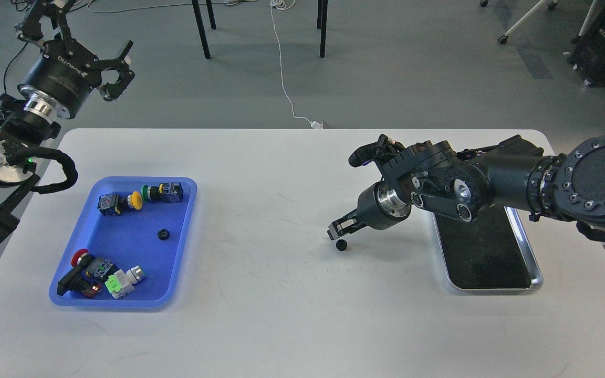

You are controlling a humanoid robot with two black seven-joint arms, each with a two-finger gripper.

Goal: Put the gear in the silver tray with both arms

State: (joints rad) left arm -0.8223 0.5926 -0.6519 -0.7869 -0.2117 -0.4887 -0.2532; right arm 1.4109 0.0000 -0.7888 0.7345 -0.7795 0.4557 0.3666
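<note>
White tabletop [281, 294] fills most of the head view, with grey floor beyond. On its right side lies the silver tray [536, 273], partly under the right arm. The right gripper [337, 229] reaches left of the tray, its fingertips just above a small black gear [341, 244] on the table; whether the jaws are parted cannot be told. The left gripper [116, 71] hangs raised beyond the table's far left corner, jaws spread wide, empty. A blue tray [181, 252] holds push buttons and another small black gear [163, 234].
</note>
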